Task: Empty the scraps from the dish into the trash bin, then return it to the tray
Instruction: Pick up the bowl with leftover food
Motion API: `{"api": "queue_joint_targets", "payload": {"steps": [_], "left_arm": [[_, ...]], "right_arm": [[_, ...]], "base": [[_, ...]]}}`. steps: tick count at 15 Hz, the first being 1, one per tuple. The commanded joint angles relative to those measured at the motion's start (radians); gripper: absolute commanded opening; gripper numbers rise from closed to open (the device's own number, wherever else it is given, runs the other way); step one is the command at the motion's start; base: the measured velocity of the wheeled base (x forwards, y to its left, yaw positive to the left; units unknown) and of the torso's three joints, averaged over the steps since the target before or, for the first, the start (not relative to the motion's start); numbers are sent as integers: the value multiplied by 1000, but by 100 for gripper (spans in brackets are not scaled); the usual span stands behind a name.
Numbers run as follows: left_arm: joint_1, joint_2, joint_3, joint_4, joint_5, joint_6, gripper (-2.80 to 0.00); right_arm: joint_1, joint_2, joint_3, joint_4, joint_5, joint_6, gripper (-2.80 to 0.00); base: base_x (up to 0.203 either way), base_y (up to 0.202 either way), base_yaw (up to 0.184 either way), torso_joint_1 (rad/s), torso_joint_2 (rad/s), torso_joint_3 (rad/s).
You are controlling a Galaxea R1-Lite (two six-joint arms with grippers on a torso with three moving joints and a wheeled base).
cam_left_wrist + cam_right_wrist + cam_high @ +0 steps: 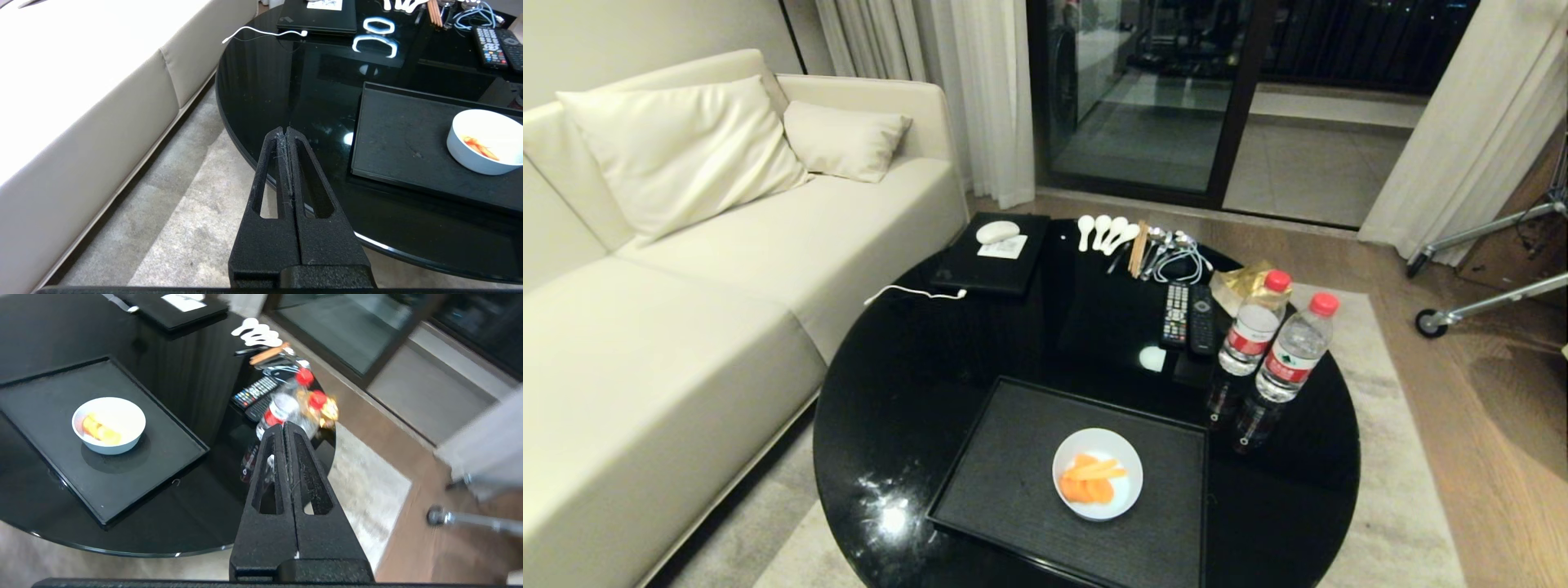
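The dish [1097, 474], a small round white bowl, stands on the black tray [1013, 465] near the table's front edge. Orange scraps [1090, 480] lie inside it. The same dish [486, 141] with its scraps [478, 146] shows on the tray [408, 143] in the left wrist view, and again, dish [108, 424], scraps [100, 430] and tray [49, 404], in the right wrist view. My left gripper [287, 130] hangs shut and empty over the table's front-left rim. Shut and empty too, my right gripper [284, 425] is raised off the table's right side, short of the bottles. Neither shows in the head view. The trash bin is out of view.
On the round black glass table [915, 384] stand two water bottles [1278, 347] right of the tray, remotes [1186, 314] behind them, spoons and chopsticks [1123, 237] at the far edge, and a laptop-like slab [992, 261]. A cream sofa [686, 269] is left; a wheeled stand [1486, 269] is right.
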Motion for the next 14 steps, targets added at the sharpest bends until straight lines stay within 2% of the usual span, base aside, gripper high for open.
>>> {"api": "queue_joint_targets", "payload": {"steps": [1,5,8,9,11,13,14], "left_arm": [[0,0,0,0,0,0,-280],[0,0,0,0,0,0,-280],[0,0,0,0,0,0,-280],[0,0,0,0,0,0,-280],[0,0,0,0,0,0,-280],[0,0,0,0,0,0,-280],[0,0,0,0,0,0,-280]], "right_arm": [[2,248,-102,-8,31,-51,-280],[34,542,-299,-17,42,-82,-280],[165,765,-431,-19,-44,-74,-280],[226,831,-467,-20,-96,-45,-280],[356,953,-517,-19,-233,85,-280],[435,1059,-533,-13,-378,241,-280],[455,1100,-532,-8,-420,305,-280]], "base": [[0,0,0,0,0,0],[0,0,0,0,0,0],[0,0,0,0,0,0],[0,0,0,0,0,0],[0,0,0,0,0,0],[0,0,0,0,0,0],[0,0,0,0,0,0]]}}
